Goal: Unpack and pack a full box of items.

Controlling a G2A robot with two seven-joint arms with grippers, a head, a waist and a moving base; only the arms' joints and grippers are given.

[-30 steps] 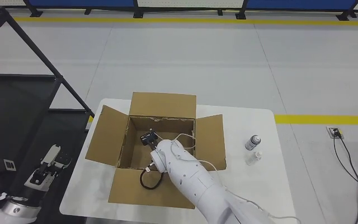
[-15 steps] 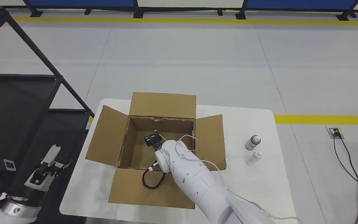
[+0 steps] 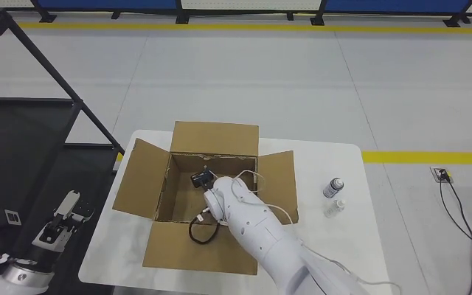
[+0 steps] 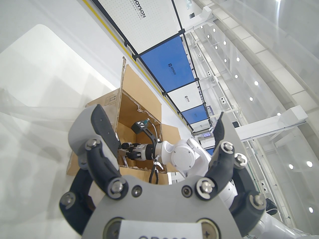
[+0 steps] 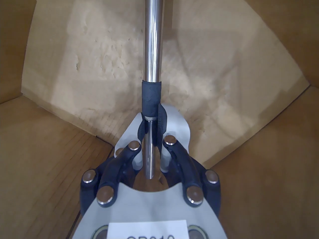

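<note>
Right gripper (image 5: 154, 100) shifted within cardboard box (image 3: 214, 137), pinching shiny, perhaps steel rod (image 5: 152, 26).

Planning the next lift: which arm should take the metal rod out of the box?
Right. The right gripper is inside the box, shut on the metal rod. The left gripper is open, off the table's side, apart from the box.

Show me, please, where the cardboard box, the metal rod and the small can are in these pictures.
cardboard box (image 3: 214, 137): top view, on its far flap.
metal rod (image 5: 152, 26): right wrist view, on the bare shiny shaft.
small can (image 3: 333, 188): top view, on the middle of its body.
</note>
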